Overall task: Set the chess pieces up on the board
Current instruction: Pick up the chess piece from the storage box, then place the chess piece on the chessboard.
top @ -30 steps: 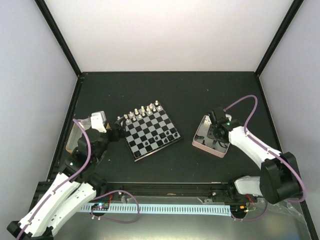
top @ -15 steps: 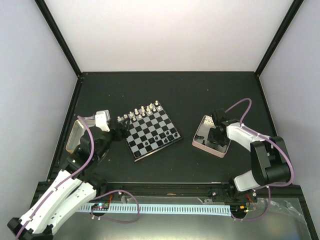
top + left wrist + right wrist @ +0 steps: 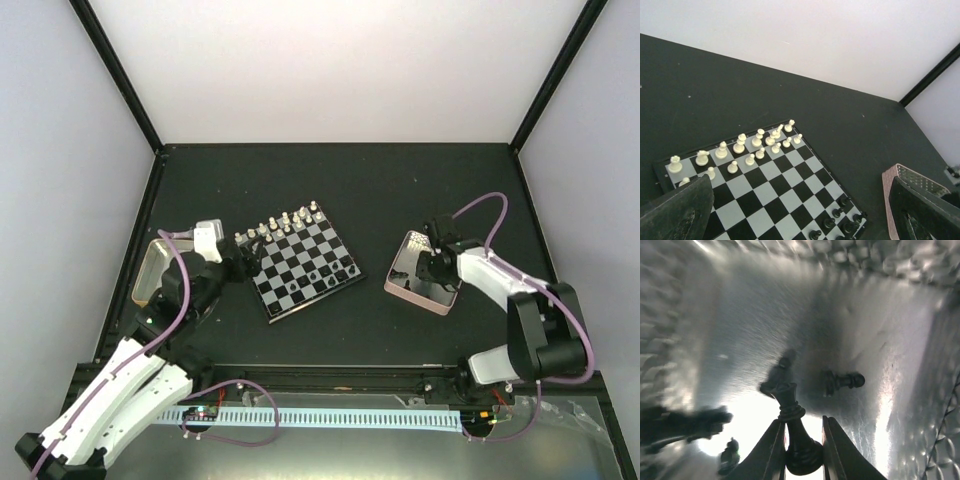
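Board point(image 3: 303, 268): lies askew on the dark worktop point(image 3: 380, 190), in front of the two arms and closer to the left one.
White pieces point(image 3: 740, 146): stand upright in two rows along the board's far-left edge, each on its own square.
Black pieces on the board point(image 3: 325, 272): a few stand near the opposite edge, bunched toward the right-hand corner.
Pink-rimmed tray point(image 3: 413, 296): sits to the right of the board and apart from it. Its floor is shiny metal and it holds loose black pieces.
Right gripper point(image 3: 802, 450): is down inside the pink-rimmed tray, clamped on the round base of a tall black piece point(image 3: 790, 402). The piece points away from the wrist camera toward the tray floor, and I cannot tell whether its top touches the metal.
Other pieces in the tray: a small black pawn point(image 3: 842, 381) lies on its side just beyond the held piece. There are darker shapes at the left, too blurred to name.
Left gripper point(image 3: 238, 262): hangs at the board's left corner with its fingers point(image 3: 677, 212) spread wide and nothing between them. From its wrist view I look out across the white rows.
Tan-rimmed tray point(image 3: 148, 272): lies left of the board, partly covered by the left arm.
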